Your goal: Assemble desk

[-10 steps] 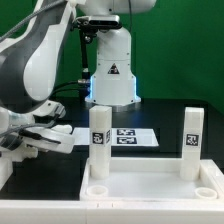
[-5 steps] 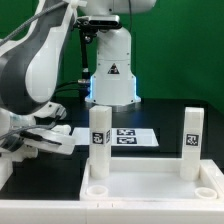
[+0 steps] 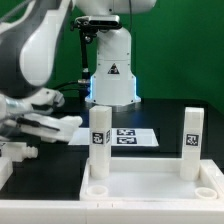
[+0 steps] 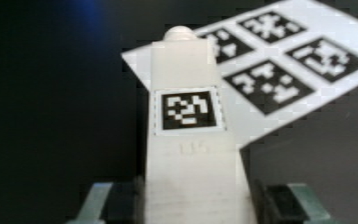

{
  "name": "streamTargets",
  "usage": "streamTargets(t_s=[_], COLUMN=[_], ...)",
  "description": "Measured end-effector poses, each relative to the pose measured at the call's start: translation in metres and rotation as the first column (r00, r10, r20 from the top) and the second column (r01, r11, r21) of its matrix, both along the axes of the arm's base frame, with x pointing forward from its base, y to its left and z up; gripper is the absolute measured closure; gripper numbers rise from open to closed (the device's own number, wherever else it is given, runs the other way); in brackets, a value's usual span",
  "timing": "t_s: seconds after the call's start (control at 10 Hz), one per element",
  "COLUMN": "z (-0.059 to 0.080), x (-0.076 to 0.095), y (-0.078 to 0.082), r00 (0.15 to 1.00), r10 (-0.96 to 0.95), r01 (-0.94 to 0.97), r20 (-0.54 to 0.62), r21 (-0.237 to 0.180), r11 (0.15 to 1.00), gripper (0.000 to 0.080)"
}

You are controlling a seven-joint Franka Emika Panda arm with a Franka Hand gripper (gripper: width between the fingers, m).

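The desk's white rimmed tabletop (image 3: 150, 185) lies at the front of the exterior view. Two white tagged legs stand upright in its far corners, one at that view's left (image 3: 99, 140) and one at its right (image 3: 192, 140). My gripper (image 3: 42, 123) is at the exterior view's left, above the black table, shut on a third leg (image 3: 66, 123) that points toward the marker board. In the wrist view this leg (image 4: 194, 130) fills the middle, its tag facing the camera, between my gripper (image 4: 197, 205) fingers (image 4: 101, 200). Its tip overlaps the marker board.
The marker board (image 3: 128, 138) lies flat behind the tabletop, and shows in the wrist view (image 4: 291, 60). The robot's white base (image 3: 110, 70) stands at the back centre. A white block (image 3: 18, 152) sits at the exterior view's far left, below my hand.
My hand has closed on the leg at the exterior view's left. The tabletop and its two standing legs have not moved.
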State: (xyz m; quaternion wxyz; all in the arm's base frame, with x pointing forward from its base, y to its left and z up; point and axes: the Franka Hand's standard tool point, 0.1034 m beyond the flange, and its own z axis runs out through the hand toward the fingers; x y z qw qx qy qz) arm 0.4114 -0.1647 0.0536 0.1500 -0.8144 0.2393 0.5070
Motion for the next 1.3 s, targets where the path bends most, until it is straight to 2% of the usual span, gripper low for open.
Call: streamTargets(t_s=[0.2, 0.3, 0.4, 0.6, 0.7, 0.8, 0.9, 1.0, 1.1, 1.3], z=[0.044, 0.057, 0.048, 0.053, 0.067, 0.098, 0.120, 0.123, 0.119, 0.119], x=[0.028, 0.040, 0.048, 0.052, 0.067, 0.088, 0.110, 0.118, 0.114, 0.121], y=[-0.007, -0.007, -0.011, -0.009, -0.009, -0.006, 0.000, 0.004, 0.003, 0.002], r00=[0.992, 0.982, 0.962, 0.930, 0.896, 0.859, 0.806, 0.756, 0.737, 0.664], r10=[0.021, 0.048, 0.064, 0.081, 0.113, 0.138, 0.172, 0.195, 0.198, 0.229], r01=[-0.018, -0.040, -0.037, -0.029, -0.046, -0.059, -0.064, -0.050, -0.033, 0.005], r20=[0.126, 0.180, 0.264, 0.357, 0.430, 0.493, 0.566, 0.625, 0.646, 0.712], r21=[-0.029, -0.047, -0.103, -0.149, -0.163, -0.172, -0.207, -0.242, -0.258, -0.310], r11=[0.999, 0.998, 0.994, 0.988, 0.986, 0.983, 0.976, 0.969, 0.966, 0.951], gripper=[0.0517, 0.0515, 0.0515, 0.0515, 0.0515, 0.0515, 0.0515, 0.0515, 0.0515, 0.0515])
